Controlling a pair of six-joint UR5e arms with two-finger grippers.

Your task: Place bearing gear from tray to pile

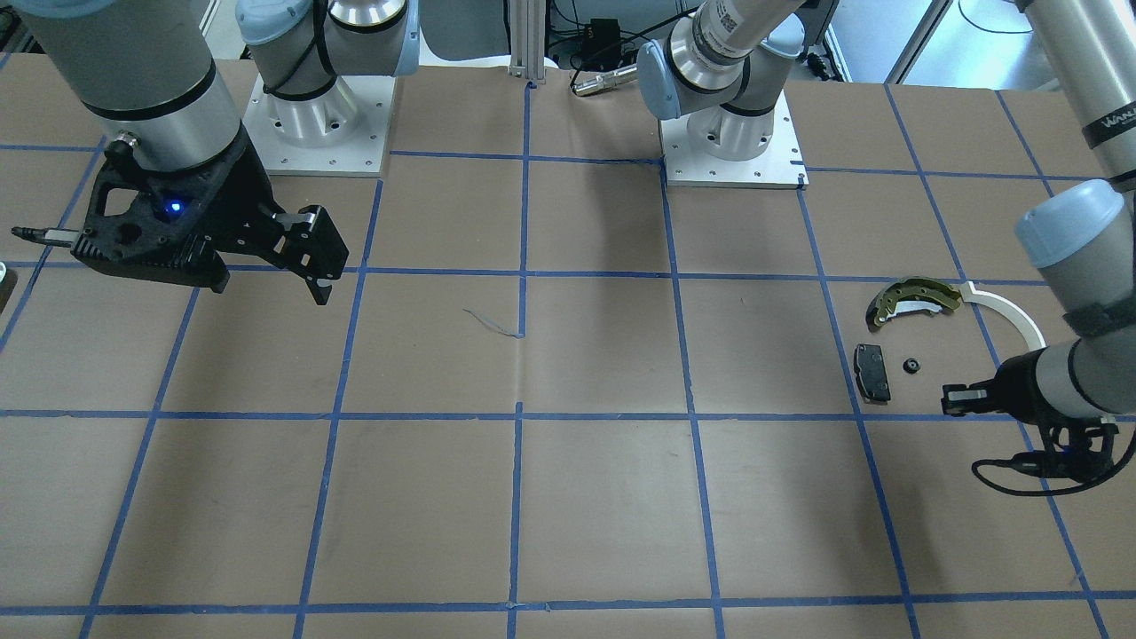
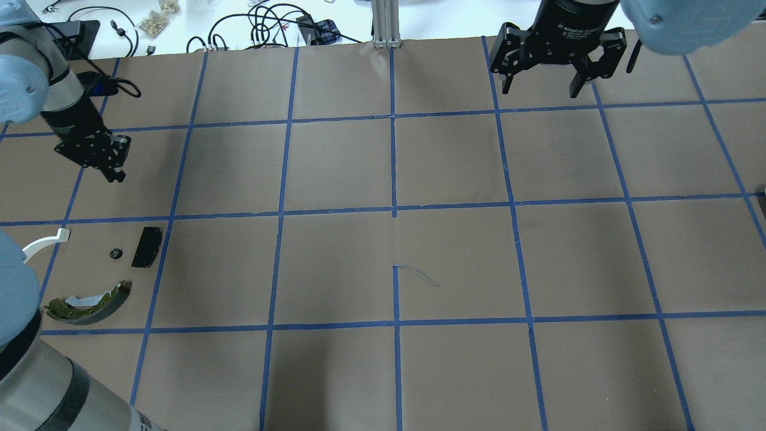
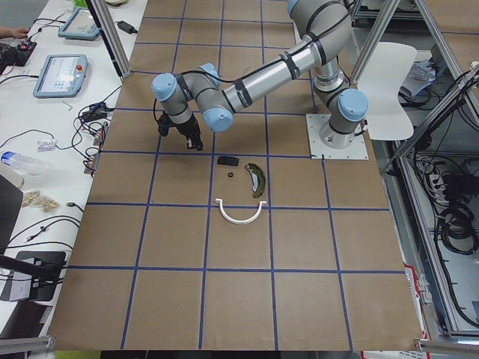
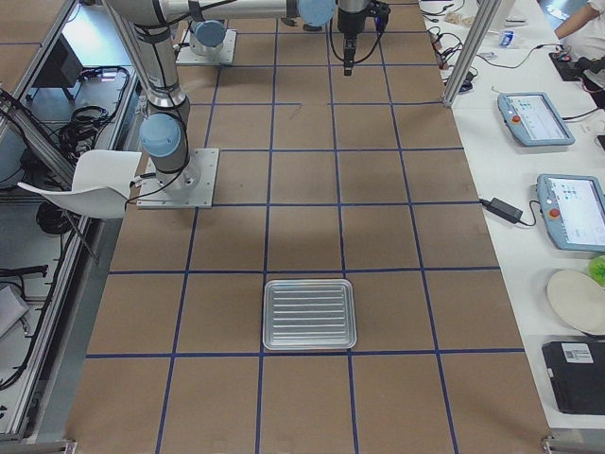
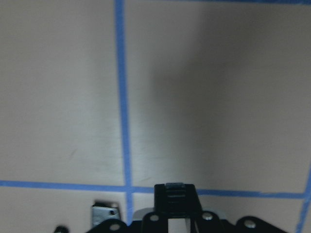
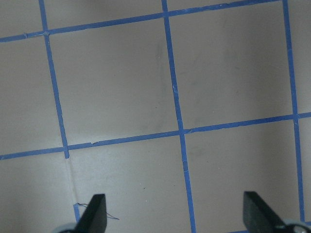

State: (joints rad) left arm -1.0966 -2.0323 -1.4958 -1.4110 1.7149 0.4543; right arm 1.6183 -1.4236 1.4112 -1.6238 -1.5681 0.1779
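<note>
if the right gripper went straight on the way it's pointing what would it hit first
Likely the table itself: the right gripper points down at it, with only blue tape lines below in its wrist view.

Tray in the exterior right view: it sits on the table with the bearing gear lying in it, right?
Not quite. The tray sits on the table, but the exterior right view shows it empty; the bearing gear lies beside the black pad in the front-facing view.
</note>
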